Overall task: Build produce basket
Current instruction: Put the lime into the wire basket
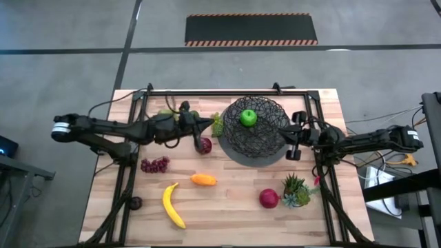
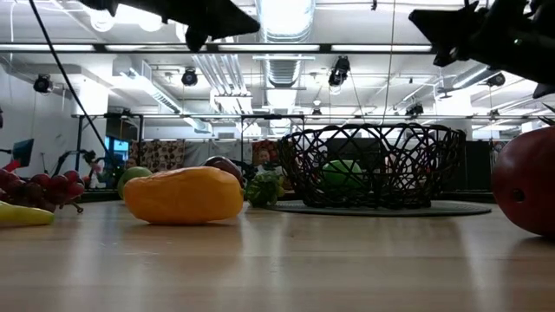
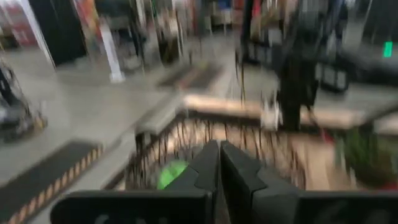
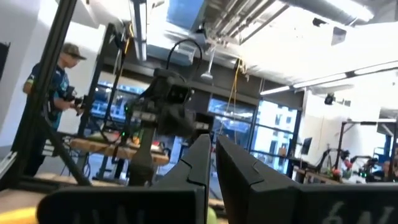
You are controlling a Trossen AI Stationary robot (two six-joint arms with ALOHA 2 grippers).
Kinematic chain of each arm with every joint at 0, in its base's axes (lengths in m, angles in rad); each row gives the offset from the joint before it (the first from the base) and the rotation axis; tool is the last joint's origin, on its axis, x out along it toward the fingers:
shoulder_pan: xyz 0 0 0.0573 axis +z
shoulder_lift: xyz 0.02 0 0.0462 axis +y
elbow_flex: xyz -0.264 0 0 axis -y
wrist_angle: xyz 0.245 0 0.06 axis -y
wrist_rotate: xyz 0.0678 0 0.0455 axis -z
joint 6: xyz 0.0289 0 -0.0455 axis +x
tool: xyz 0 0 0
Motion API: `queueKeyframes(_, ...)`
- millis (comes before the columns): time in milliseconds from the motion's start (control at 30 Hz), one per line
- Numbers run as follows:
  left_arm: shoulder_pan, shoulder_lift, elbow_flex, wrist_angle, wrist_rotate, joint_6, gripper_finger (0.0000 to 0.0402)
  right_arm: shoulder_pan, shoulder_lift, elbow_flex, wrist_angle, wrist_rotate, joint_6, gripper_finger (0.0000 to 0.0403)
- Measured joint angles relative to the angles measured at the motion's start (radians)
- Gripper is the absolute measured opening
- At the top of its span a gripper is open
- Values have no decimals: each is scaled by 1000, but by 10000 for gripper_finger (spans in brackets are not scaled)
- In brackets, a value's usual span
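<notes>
The black wire basket (image 1: 265,141) stands on its grey disc on the far half of the table, with a green apple (image 1: 248,118) inside. On the wood lie a dark red apple (image 1: 204,145), purple grapes (image 1: 155,164), the orange piece (image 1: 203,180), the banana (image 1: 173,204), a red apple (image 1: 269,198) and green grapes (image 1: 218,125). My left gripper (image 1: 207,127) hovers shut just left of the basket and points at it; the left wrist view shows its closed fingers (image 3: 219,163) before the basket (image 3: 186,140). My right gripper (image 1: 288,132) is shut at the basket's right rim, raised.
A spiky potted plant (image 1: 296,189) stands near the red apple on the table's near right. A green fruit (image 1: 167,111) lies under the left arm by the far edge. Black frame rails (image 1: 227,91) run along the far edge and sides. A person (image 4: 53,93) stands beyond the table.
</notes>
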Motion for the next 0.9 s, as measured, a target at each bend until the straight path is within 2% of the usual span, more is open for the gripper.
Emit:
queueKeyframes(100, -18, -9, 39, -168, 2, -10, 0, 0, -25, 0, 0, 0, 1, 18)
queueKeyframes(300, -29, -18, 42, -267, 5, -31, 0, 1, -50, 0, -4, 1, 41, 18)
queueKeyframes(467, -32, -13, 38, -275, 10, -31, 0, 1, -49, 0, -37, 2, 107, 18)
queueKeyframes(667, -32, -13, 38, -275, 37, -31, 0, 1, -49, 0, -40, 1, 113, 20)
queueKeyframes(900, -32, -13, 37, -275, 39, -29, 0, 1, -49, 0, -47, 1, 112, 55)
